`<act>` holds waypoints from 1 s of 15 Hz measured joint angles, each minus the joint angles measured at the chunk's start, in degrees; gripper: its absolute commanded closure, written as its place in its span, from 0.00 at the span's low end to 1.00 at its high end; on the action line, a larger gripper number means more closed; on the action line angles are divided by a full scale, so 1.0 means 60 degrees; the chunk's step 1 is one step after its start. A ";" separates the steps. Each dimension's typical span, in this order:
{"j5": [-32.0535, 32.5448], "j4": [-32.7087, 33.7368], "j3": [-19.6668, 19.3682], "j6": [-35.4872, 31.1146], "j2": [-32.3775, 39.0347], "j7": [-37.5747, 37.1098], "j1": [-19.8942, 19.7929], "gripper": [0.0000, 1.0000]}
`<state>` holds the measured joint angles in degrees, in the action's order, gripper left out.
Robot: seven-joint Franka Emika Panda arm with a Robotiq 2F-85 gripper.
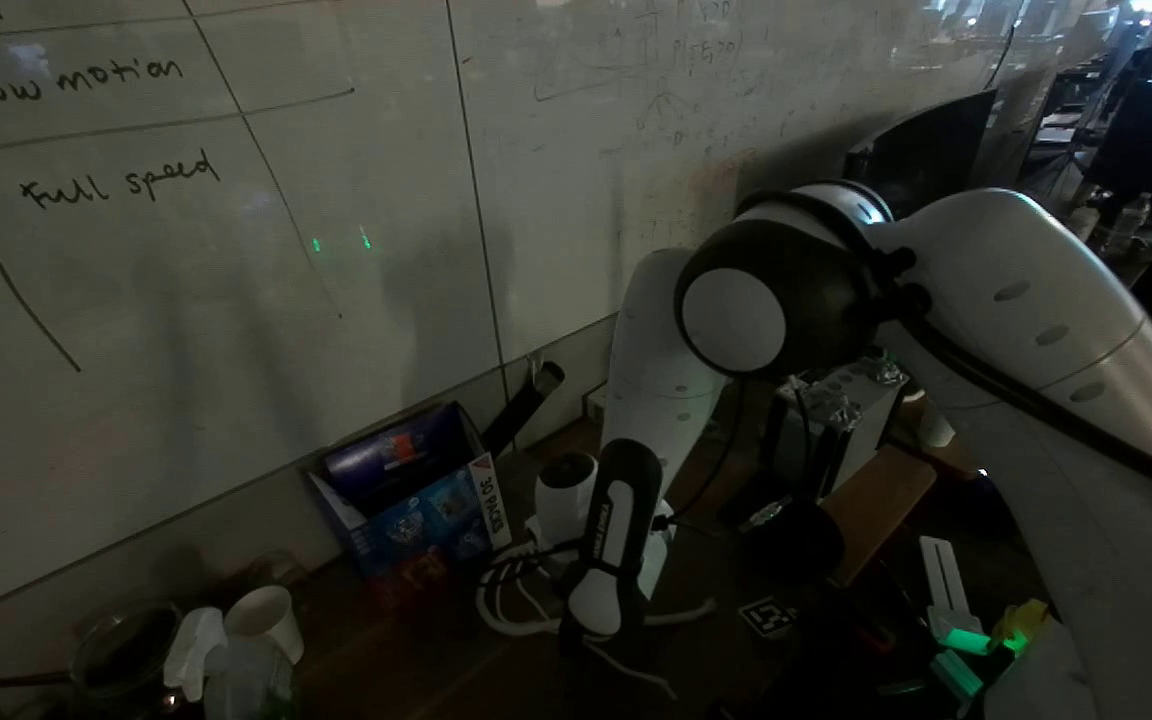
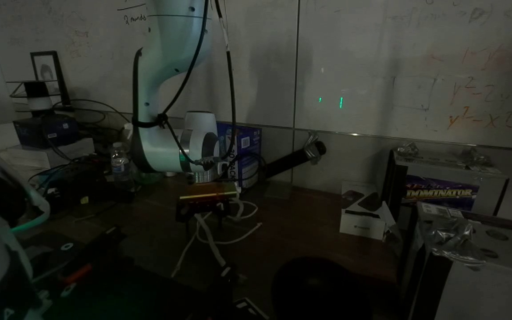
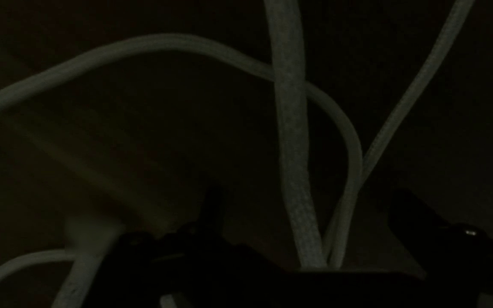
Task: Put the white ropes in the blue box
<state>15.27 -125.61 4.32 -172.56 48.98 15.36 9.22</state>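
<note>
The white ropes (image 3: 291,107) lie in loose loops on the dark table; in both exterior views the ropes (image 1: 516,628) (image 2: 211,242) spread out beneath and around my hand. My gripper (image 3: 308,201) points down over them, its dark fingers wide apart on either side of a thick strand and two thinner ones. Nothing is clamped. In an exterior view the gripper (image 2: 204,226) hangs low, close to the cords; whether it touches the table is too dark to tell. The blue box (image 1: 436,520), open-topped with white printed sides, stands against the whiteboard beside the ropes. Part of the blue box (image 2: 249,138) is hidden behind the arm.
A black tube (image 1: 526,405) leans on the whiteboard beside the box. A white cup (image 1: 266,620) and a spray bottle (image 1: 236,680) stand at the near left. A small white carton (image 2: 362,213) and a larger printed case (image 2: 442,191) are along the wall.
</note>
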 measured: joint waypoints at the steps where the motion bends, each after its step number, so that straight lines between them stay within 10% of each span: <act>1: 0.0000 0.0000 0.0000 -0.0002 0.0000 0.0000 0.0000 0.00; 2: 0.0000 0.0000 0.0000 -0.0003 0.0001 0.0000 0.0000 0.25; 10: 0.0029 0.0006 -0.0043 -0.0103 -0.0044 0.0011 0.0038 0.80; 15: 0.0029 0.0005 -0.0032 -0.0156 -0.0047 -0.0008 0.0068 0.93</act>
<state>15.45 -125.58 4.12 -173.50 48.70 15.31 9.63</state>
